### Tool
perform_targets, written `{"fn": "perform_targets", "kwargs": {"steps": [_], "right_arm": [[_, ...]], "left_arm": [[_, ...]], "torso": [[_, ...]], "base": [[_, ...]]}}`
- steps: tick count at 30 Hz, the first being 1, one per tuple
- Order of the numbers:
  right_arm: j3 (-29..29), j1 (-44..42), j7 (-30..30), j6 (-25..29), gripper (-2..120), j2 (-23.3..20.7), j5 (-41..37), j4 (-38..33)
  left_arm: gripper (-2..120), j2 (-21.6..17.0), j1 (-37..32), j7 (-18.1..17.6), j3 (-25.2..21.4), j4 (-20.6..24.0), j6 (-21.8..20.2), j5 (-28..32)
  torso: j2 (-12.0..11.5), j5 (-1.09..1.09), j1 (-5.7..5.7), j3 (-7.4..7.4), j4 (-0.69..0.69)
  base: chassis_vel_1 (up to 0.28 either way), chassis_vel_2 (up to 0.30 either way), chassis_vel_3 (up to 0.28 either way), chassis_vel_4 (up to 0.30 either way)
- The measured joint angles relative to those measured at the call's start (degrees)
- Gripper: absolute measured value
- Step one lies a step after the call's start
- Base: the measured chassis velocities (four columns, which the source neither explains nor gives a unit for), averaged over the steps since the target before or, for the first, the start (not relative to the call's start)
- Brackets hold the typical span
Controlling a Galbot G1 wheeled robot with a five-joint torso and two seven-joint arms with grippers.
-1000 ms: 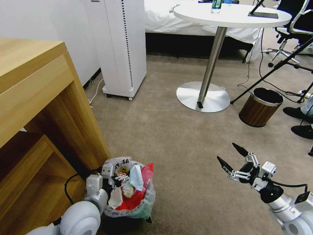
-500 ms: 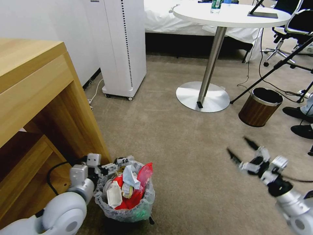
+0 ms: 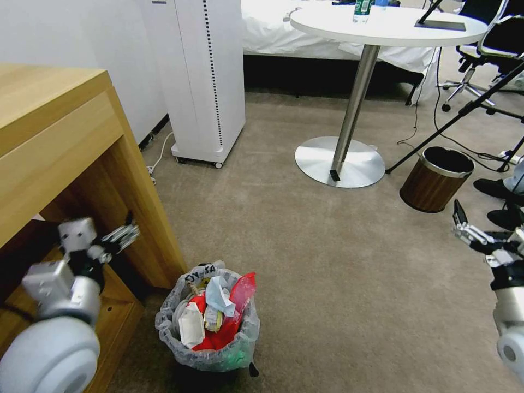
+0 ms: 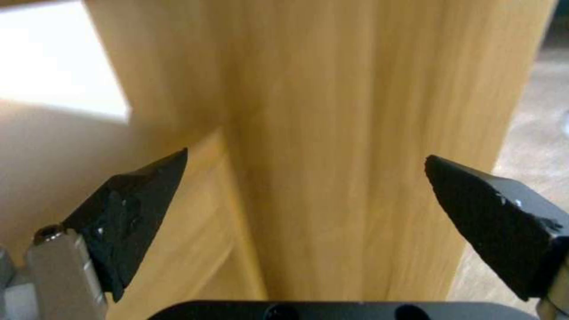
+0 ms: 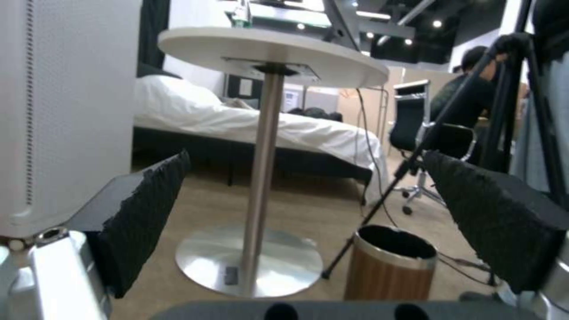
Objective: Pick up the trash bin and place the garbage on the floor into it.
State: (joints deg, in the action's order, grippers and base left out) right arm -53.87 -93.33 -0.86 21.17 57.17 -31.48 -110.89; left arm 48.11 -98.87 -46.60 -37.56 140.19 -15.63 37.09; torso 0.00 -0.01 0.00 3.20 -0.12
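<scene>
The trash bin (image 3: 208,349), dark and lined with a crinkly white bag, stands on the beige floor (image 3: 327,262) beside the wooden desk's leg. It holds the garbage (image 3: 215,311): white wrappers, a blue-white scrap and red packets. My left gripper (image 3: 126,233) is raised up and to the left of the bin, apart from it, in front of the desk leg. In the left wrist view this gripper (image 4: 306,154) is open and empty, facing the wood panel (image 4: 332,133). My right gripper (image 3: 464,224) hovers at the far right, open and empty, as the right wrist view (image 5: 306,153) confirms.
The wooden desk (image 3: 65,142) fills the left. A white tower appliance (image 3: 207,76) stands behind it. A round white table (image 3: 382,24) has a metal base (image 3: 339,161). A brown wood-grain bin (image 3: 435,179), tripod legs and a person's shoes (image 3: 499,188) are at the right.
My left gripper moved away from the bin's rim and rose left toward the desk. My right arm swung out to the right. The bin stayed on the floor.
</scene>
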Motion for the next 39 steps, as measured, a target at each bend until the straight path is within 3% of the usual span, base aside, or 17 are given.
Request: {"fn": "perform_targets", "kwargs": {"steps": [2, 14, 21, 39], "right_arm": [[0.28, -0.87, 0.10, 0.16, 100, 0.48, 0.61, 0.32], [1.89, -1.84, 0.09, 1.49, 100, 2.41, 1.52, -0.30], [1.15, -3.48, 5.74, 4.27, 100, 2.30, -0.84, -1.24], [2.02, -3.60, 6.27, 6.31, 100, 2.58, -0.15, -0.92]], "left_arm": [[100, 3.34, -2.31, 0.53, 0.49, -0.09, 0.39, -3.57], [100, 11.37, -7.93, 5.45, 6.35, -0.33, 3.58, -15.52], [100, 11.12, -8.85, 5.86, 6.05, 0.97, 4.01, -15.72], [100, 11.30, -9.62, 5.99, 6.45, 1.28, 4.18, -16.57]], "torso": [[0.00, 0.01, 0.00, 0.00, 0.00], [0.00, 0.01, 0.00, 0.00, 0.01], [0.00, 0.01, 0.00, 0.00, -0.01], [0.00, 0.01, 0.00, 0.01, -0.01]], "base": [[0.000, 0.000, 0.000, 0.000], [0.000, 0.000, 0.000, 0.000], [0.000, 0.000, 0.000, 0.000], [0.000, 0.000, 0.000, 0.000]]}}
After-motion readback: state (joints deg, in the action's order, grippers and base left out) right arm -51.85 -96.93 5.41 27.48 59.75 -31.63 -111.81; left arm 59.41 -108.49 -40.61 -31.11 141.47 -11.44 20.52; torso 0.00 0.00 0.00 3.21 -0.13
